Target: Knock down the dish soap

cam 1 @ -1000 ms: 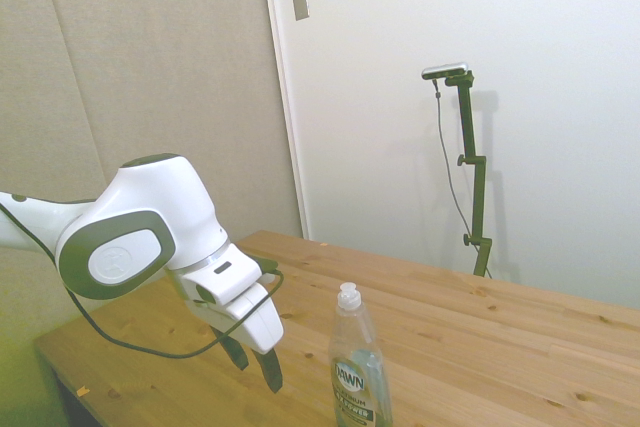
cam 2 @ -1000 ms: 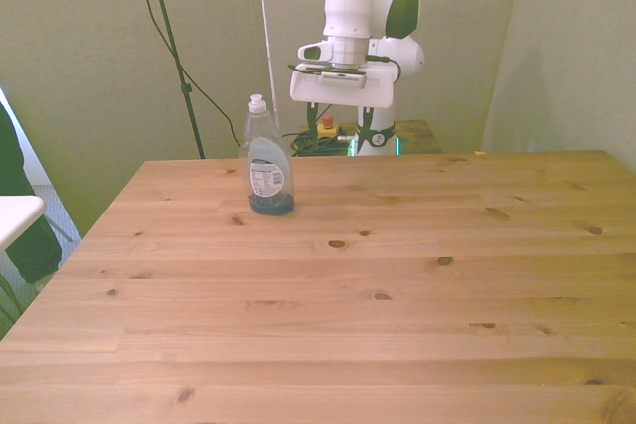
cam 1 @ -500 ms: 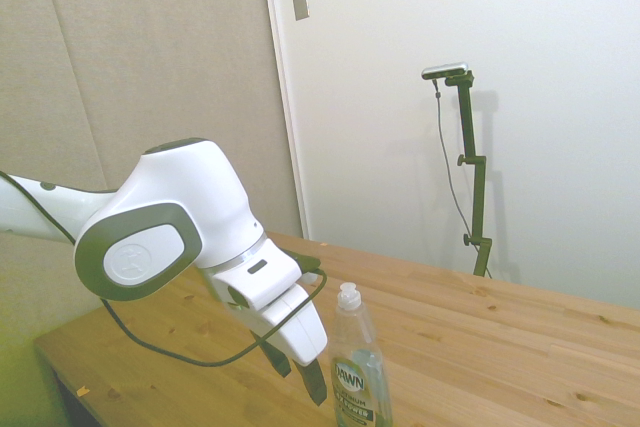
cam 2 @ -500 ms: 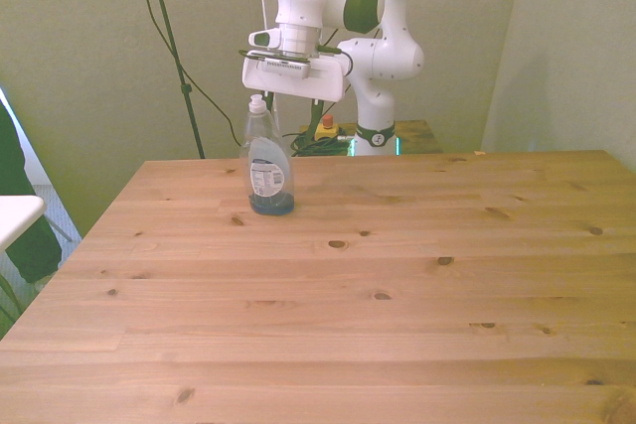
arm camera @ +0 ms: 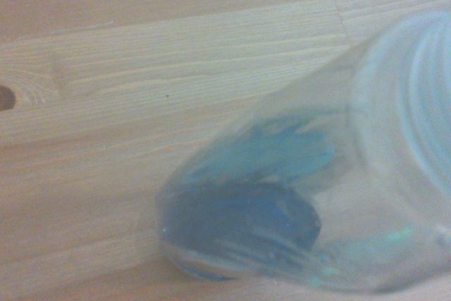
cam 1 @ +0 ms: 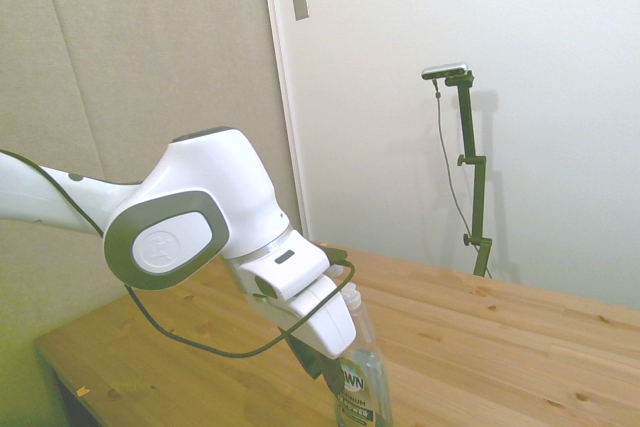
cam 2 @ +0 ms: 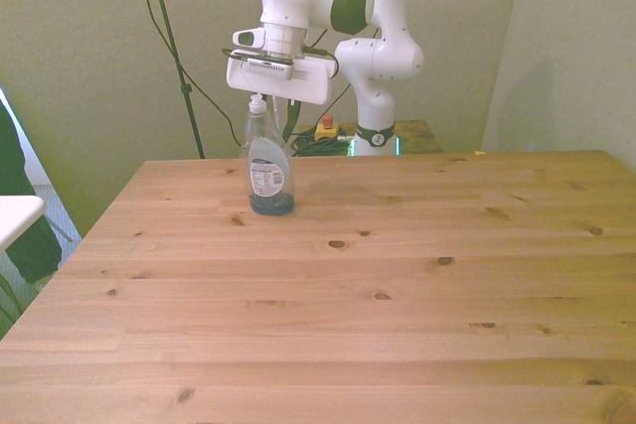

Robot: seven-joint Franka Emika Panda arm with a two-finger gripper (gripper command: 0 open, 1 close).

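Looks like a robotics lab or test room – white arm [cam 2: 373,42] mounted just behind a bare wooden table [cam 2: 397,285], cables trailing beside its base, an emergency-stop button [cam 2: 325,124] near that base – plain padded wall panels [cam 1: 150,67] beyond the table.

We saw the white arm reaching in over the wooden table [cam 1: 480,337], its gripper [cam 1: 318,362] tilted down and covering the upper part of the dish soap [cam 1: 362,390]. The bottle stood upright, its label showing below the gripper body. One dark finger [cam 1: 310,359] showed just beside the bottle.
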